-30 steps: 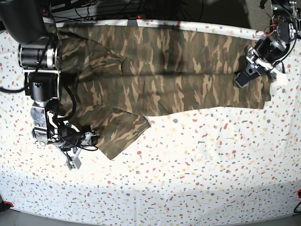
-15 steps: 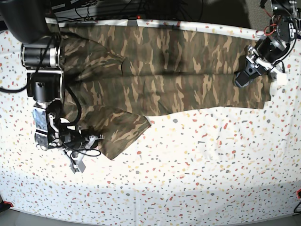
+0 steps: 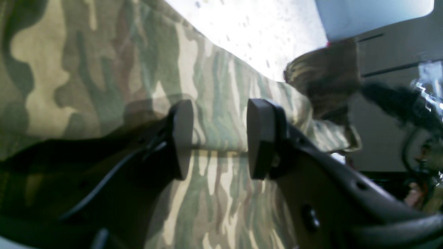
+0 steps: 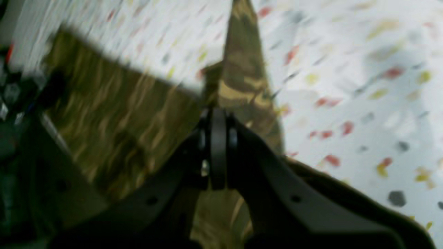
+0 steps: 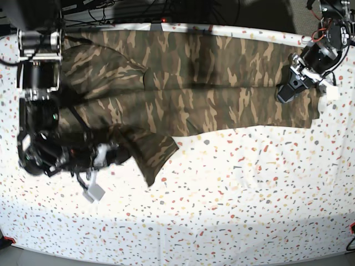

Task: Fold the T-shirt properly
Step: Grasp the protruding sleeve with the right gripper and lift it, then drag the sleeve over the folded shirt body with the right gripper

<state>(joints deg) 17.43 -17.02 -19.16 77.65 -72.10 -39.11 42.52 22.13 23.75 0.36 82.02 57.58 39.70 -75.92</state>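
Observation:
The camouflage T-shirt (image 5: 211, 72) lies spread along the far side of the table. Its near sleeve (image 5: 152, 152) is pulled into a narrow flap. My right gripper (image 5: 113, 153) is shut on that sleeve's edge. In the blurred right wrist view the jaws (image 4: 218, 148) are pressed together on the camouflage cloth (image 4: 242, 79). My left gripper (image 5: 287, 93) hovers over the shirt's hem end, at the right of the base view. In the left wrist view it (image 3: 221, 138) is open, and the cloth (image 3: 104, 69) shows between and below the pads.
The speckled white table cover (image 5: 233, 194) stretches in front of the shirt. Cables and dark gear (image 5: 127, 8) sit behind the table's far edge. A bunched end of the shirt (image 3: 325, 79) lies at the table's edge.
My right gripper has moved up, taking the sleeve edge with it. The sleeve flap has narrowed and shifted. The left arm has not moved.

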